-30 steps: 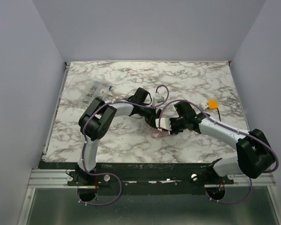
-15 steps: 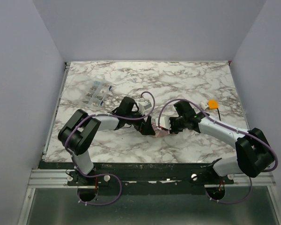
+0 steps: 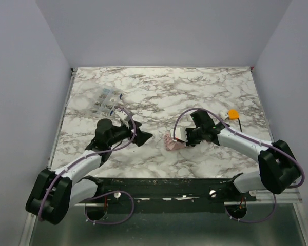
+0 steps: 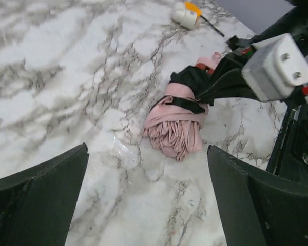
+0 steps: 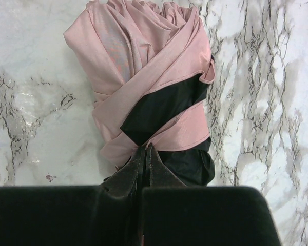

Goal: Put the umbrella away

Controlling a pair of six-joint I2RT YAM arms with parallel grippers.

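Pair smooth white links point(image 3: 82, 164) with bulky black joint housings point(image 3: 277, 169) on both arms, and carry thin purple cables point(image 3: 180, 116) that loop loosely alongside and down by the black bases point(image 3: 92, 193). End in broad matte black fingers point(image 4: 38, 197), wedge-shaped with rounded edges. Bear, by the right wrist, a white block point(image 4: 274, 69) with two small screws point(image 4: 284, 57) and a touch of red at its edge.

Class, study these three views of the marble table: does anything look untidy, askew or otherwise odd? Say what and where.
The umbrella near the middle of the table looks untidy: its pink fabric bulges in loose, uneven folds past the black band, which runs slantwise. The shut right gripper pinches it there. Nothing looks spilled or broken.
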